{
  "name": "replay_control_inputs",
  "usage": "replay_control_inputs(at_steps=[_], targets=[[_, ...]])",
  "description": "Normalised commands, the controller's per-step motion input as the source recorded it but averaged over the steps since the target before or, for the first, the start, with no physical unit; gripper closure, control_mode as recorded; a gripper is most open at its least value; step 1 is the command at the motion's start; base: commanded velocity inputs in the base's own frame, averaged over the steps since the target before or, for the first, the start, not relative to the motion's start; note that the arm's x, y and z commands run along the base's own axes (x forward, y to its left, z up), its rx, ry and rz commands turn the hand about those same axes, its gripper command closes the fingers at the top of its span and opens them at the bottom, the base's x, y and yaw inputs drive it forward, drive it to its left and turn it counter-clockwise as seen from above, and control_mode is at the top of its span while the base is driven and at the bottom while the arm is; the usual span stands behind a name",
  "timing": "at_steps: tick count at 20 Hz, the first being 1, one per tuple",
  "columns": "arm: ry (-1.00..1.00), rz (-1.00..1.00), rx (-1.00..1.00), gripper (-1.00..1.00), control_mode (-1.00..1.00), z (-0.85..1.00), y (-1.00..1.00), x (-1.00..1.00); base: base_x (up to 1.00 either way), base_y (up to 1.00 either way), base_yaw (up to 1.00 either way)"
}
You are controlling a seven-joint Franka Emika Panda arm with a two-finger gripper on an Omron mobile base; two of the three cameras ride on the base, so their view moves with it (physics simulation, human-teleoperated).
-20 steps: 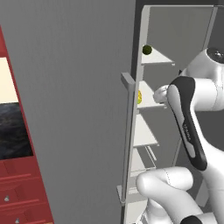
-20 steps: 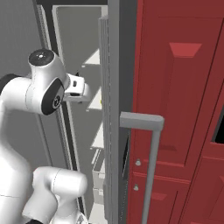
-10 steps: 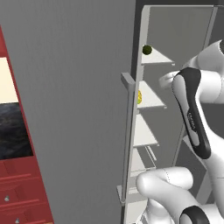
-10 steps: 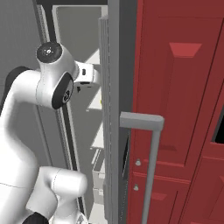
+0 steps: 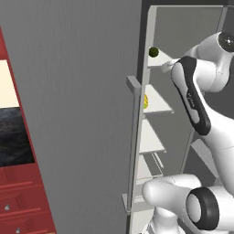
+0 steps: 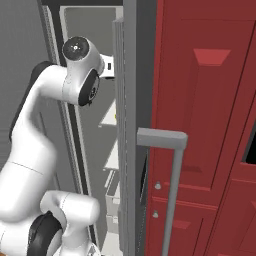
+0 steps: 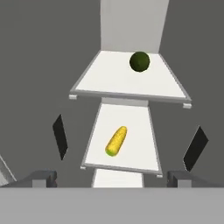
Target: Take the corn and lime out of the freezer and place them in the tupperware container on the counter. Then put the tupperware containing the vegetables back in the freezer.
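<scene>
A: Which step is this?
B: Reaching into the freezer (image 5: 91, 114) for the first pick, I'd judge. The gripper (image 7: 129, 142) is spread wide, empty.
A: Where's the corn (image 7: 116, 141)?
B: On the shelf between the fingertips. The lime (image 7: 140, 61) sits at 12 o'clock, one shelf up. Next: advance and close.

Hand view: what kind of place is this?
Probably inside a kitchen freezer: pale shelves stacked one over another, the lime on one, the corn on the next. The base views show dark red cabinets beside its grey door.
</scene>
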Motion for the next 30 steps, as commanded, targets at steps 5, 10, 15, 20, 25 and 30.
replay_control_inputs(at_steps=[5, 10, 15, 20, 25, 30], targets=[[-0.03, 0.0, 0.05, -1.0, -1.0, 0.12, -0.07, 0.88, 0.0, 0.0, 0.0], [0.0, 0.0, 0.03, -1.0, -1.0, 0.01, -0.03, 0.81, 0.0, 0.0, 0.0], [0.0, 0.0, 0.02, -1.0, -1.0, 0.0, -0.09, 0.7, 0.0, 0.0, 0.0], [0.0, 0.0, 0.06, -1.0, -1.0, 0.0, -0.19, 0.64, 0.0, 0.0, 0.0], [0.0, 0.0, 0.03, -1.0, -1.0, 0.0, -0.16, 0.66, 0.0, 0.0, 0.0], [0.0, 0.0, 0.02, -1.0, -1.0, 0.0, -0.13, 0.63, 0.0, 0.0, 0.0]])
